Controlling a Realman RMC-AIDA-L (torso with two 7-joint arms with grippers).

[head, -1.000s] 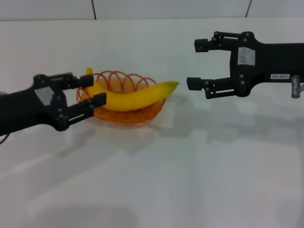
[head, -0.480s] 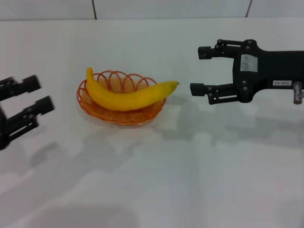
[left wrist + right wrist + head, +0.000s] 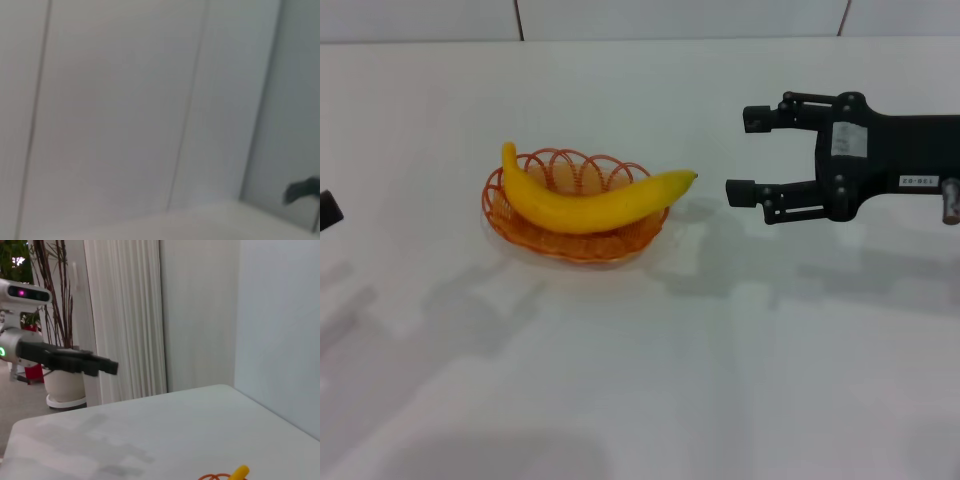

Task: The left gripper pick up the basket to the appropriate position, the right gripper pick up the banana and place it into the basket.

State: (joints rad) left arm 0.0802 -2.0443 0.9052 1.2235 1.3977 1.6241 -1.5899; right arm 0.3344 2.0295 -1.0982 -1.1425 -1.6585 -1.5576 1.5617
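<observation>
The orange wire basket (image 3: 582,245) stands on the white table, left of centre in the head view. The yellow banana (image 3: 590,208) lies across it, both ends sticking out past the rim. My right gripper (image 3: 745,155) is open and empty, level with the banana's right tip and a short gap to its right. Only a black tip of my left gripper (image 3: 327,210) shows at the left edge, far from the basket. The right wrist view shows the left gripper (image 3: 82,363) farther off, plus the banana's end (image 3: 240,471) and a bit of basket wire (image 3: 214,476).
The white table (image 3: 720,350) stretches wide around the basket. A tiled wall runs along its back edge. The right wrist view shows a curtain (image 3: 125,315) and a potted plant (image 3: 60,385) beyond the table.
My left gripper has pulled back from the basket's left rim and moved almost out of the head view to the left. My right gripper has drifted slightly right. Basket and banana have not moved.
</observation>
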